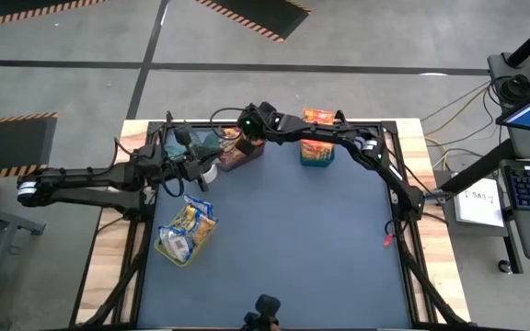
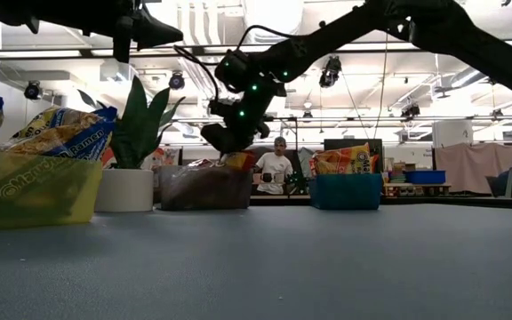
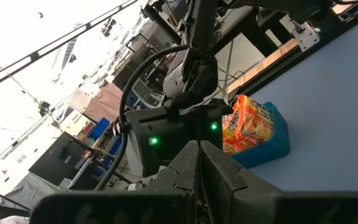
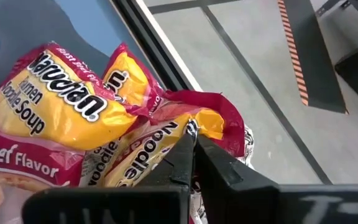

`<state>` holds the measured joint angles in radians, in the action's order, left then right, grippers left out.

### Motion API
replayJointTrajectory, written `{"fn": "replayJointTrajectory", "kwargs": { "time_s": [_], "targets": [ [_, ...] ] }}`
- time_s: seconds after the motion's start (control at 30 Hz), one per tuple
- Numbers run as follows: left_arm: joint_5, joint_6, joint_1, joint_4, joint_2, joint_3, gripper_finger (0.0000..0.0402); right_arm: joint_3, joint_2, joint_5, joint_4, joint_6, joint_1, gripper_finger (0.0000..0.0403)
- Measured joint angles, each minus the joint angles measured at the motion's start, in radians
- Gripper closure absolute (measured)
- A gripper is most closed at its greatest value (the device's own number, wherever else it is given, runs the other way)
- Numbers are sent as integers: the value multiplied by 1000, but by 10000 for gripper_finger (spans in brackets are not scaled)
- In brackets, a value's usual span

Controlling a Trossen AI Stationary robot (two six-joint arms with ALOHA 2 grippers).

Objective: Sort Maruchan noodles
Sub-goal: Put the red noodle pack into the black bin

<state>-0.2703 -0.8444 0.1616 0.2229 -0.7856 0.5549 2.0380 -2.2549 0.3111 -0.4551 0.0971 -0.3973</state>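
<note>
Red packet (image 4: 73,118): right gripper (image 4: 194,163) pinched its edge, in brown bin (image 1: 240,154).
Left gripper (image 3: 199,163): closed, empty.
Risk: thin grip might slip.

Red-and-yellow beef-flavour ramen packets (image 4: 73,118) fill the dark brownish bin (image 2: 204,188), orange packets (image 3: 248,123) sit in the blue bin (image 3: 272,142). Yellow-and-blue packets (image 1: 190,223), apparently, in the yellow-green bin (image 2: 25,191), all on a blue-grey table (image 1: 293,248).
</note>
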Motion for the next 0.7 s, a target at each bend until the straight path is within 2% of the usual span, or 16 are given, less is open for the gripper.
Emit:
{"fn": "replayJointTrajectory", "kwargs": {
  "time_s": [0.1, 0.23, 0.43, 0.57, 0.7],
  "targets": [
    [0, 0, 0, 1, 0, 0, 402, 0, 0, -12, -4, 7, 0, 393],
    [0, 0, 0, 2, 0, 0, 402, -1, -1, -94, -5, 8, -2, 394],
    [0, 0, 0, 2, 0, 0, 402, -3, 0, -53, -11, -16, 0, 389],
    [0, 2, 0, 1, 0, 0, 402, -3, 13, -53, -24, -26, 0, 358],
    [0, 17, -1, -1, 0, 0, 402, -3, 30, -53, -47, -31, 0, 308]
  ]
}}
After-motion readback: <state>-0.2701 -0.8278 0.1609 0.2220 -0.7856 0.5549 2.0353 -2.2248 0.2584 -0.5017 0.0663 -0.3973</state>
